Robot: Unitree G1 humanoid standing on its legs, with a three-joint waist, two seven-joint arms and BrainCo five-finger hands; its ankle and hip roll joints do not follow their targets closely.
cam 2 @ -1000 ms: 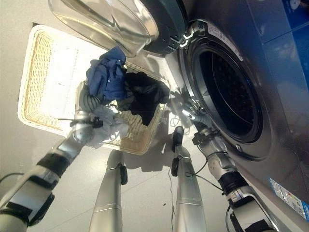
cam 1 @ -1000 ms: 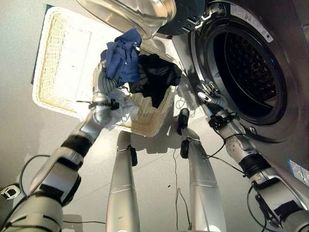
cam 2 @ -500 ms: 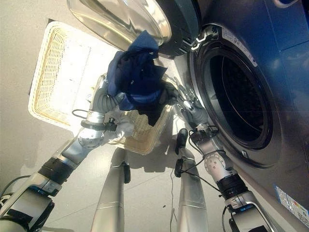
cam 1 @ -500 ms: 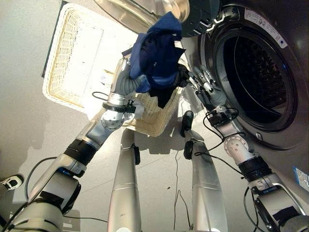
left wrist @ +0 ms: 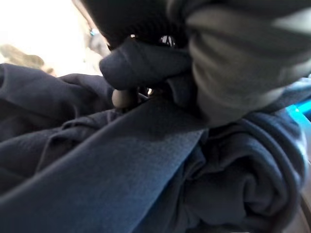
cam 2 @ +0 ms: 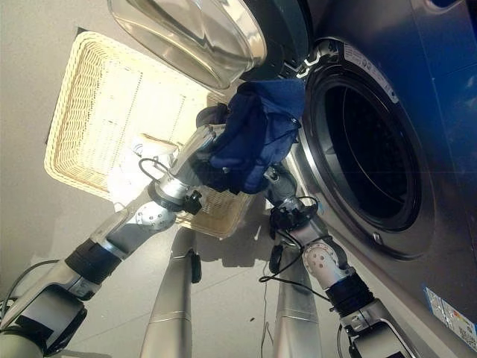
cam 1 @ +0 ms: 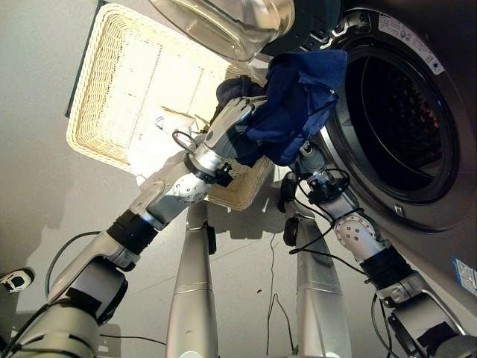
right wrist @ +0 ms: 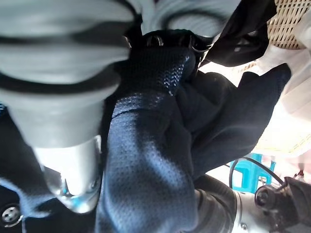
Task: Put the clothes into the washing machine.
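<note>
Left hand [cam 1: 229, 123] gripped a navy garment [cam 1: 298, 101] beside the washing machine's open drum [cam 1: 395, 112], above the wicker basket [cam 1: 112, 89]; right hand [cam 1: 307, 158] underneath, fingers open, not gripping.

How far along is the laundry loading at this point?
Done: washer door open. In hand: blue garment, held by the left hand with the right hand beneath it, at the drum opening, not yet inside. Left: black and white clothes remain at the basket.
</note>
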